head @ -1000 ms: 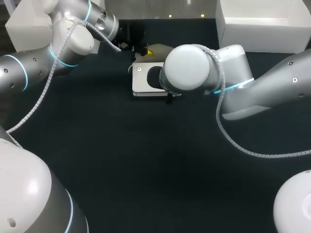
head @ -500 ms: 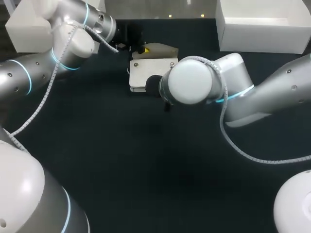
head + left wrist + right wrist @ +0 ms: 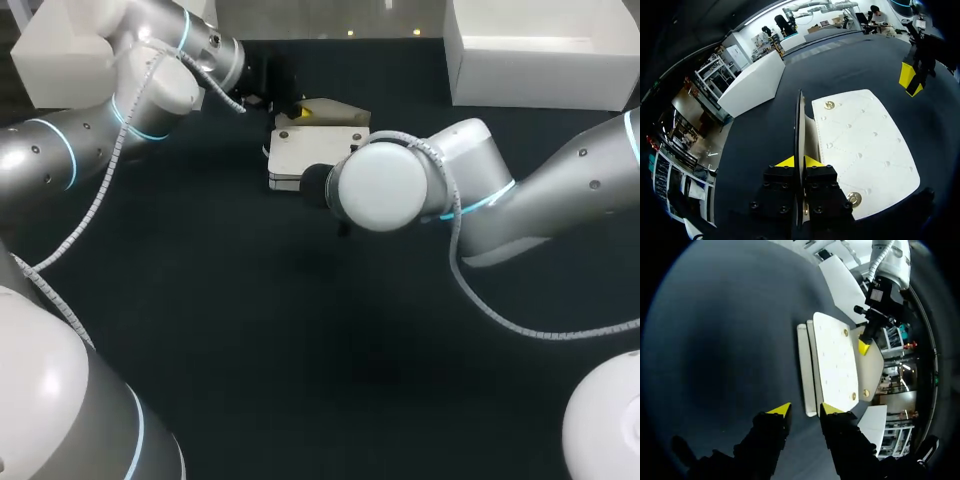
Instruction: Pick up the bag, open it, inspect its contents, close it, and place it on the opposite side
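Bag (image 3: 305, 150): a flat, white, quilted piece lying on the dark tabletop (image 3: 300, 330) toward its far middle, between the 2 arms. On the left, the left end effector (image 3: 799, 161) is clamped narrowly on the flap (image 3: 799, 120), which stands edge-on between its yellow tips and lifted off the body. The panels look stiff enough to hold their shape, yet thin and light, so the bag would probably slide or tip if pulled from 1 side only. The smooth surface looks slippery, so an edge pinch seems the surest hold. 2 gold snaps (image 3: 829, 105) sit on the body, which suggests the flap presses shut. As a container it gives little away: the mouth under the raised flap faces away, and nothing inside can be seen. On the right, the right end effector (image 3: 807, 409) hangs with its fingers spread at the bag's near end, holding nothing. A white box (image 3: 540, 60) stands at the far right corner, its contents unclear.
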You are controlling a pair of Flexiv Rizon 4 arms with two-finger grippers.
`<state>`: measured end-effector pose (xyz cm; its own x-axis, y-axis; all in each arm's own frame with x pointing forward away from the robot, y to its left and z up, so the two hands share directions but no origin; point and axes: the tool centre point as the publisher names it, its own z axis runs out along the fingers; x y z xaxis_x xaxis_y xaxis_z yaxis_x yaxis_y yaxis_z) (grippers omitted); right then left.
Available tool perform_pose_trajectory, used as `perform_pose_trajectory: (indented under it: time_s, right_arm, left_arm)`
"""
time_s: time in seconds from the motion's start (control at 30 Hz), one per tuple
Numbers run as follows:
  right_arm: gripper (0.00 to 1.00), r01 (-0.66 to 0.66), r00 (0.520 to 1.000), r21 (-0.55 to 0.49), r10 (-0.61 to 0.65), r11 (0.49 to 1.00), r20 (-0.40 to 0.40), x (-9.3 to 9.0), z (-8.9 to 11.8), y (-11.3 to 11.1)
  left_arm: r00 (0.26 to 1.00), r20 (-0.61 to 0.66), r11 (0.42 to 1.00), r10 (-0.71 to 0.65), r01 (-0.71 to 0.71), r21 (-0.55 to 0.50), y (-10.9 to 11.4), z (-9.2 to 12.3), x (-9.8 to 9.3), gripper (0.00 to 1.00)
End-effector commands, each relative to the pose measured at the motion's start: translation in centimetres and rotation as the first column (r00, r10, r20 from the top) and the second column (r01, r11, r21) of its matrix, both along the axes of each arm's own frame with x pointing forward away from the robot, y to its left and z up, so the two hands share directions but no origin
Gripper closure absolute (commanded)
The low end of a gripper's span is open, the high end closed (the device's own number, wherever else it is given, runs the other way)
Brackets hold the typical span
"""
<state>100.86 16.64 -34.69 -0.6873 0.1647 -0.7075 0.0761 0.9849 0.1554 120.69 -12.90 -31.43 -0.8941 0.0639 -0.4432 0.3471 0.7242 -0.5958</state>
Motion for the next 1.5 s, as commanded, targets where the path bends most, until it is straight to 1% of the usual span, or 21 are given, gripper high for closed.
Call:
perform_pose_trajectory:
  time_s: [0.03, 0.33, 0.5, 0.6, 0.97, 1.37, 1.5]
  right_arm:
    - [0.55, 0.004, 1.0, 0.002, -0.004, 1.0, 0.012, 0.9, -0.7, 0.4]
    - [0.6, 0.004, 0.999, 0.002, -0.004, 1.0, 0.038, 2.3, -1.2, -0.2]
    - [0.64, 0.002, 0.999, -0.001, -0.002, 1.0, 0.044, 3.0, -1.8, -0.5]
    - [0.64, -0.002, 0.999, -0.009, 0.002, 1.0, 0.045, 3.3, -2.0, -0.5]
    - [0.66, -0.011, 0.998, -0.009, 0.011, 1.0, 0.06, 4.2, -1.8, -0.4]
    - [0.77, -0.024, 0.997, -0.016, 0.025, 1.0, 0.07, 4.7, -1.9, -0.1]
    - [0.75, -0.024, 0.997, -0.026, 0.026, 0.999, 0.069, 4.8, -2.0, -0.1]
  left_arm:
    - [1.0, 0.004, 1.0, -0.008, 0.008, -0.012, 0.6, 0.1, -0.8, 1.0]
    - [0.999, 0.002, 0.999, -0.045, 0.045, -0.016, 0.7, 0.0, -1.6, 1.0]
    - [0.998, -0.003, 0.998, -0.057, 0.057, -0.011, 0.6, -0.1, -1.7, 1.0]
    - [0.998, -0.006, 0.998, -0.061, 0.061, -0.012, 0.4, -0.1, -1.7, 1.0]
    - [0.997, -0.017, 0.997, -0.071, 0.071, -0.005, -0.1, -0.2, -1.5, 1.0]
    - [0.997, -0.024, 0.997, -0.076, 0.076, 0.004, -0.1, -0.3, -1.5, 1.0]
    - [0.997, -0.025, 0.997, -0.078, 0.078, 0.005, -0.1, -0.3, -1.6, 1.0]
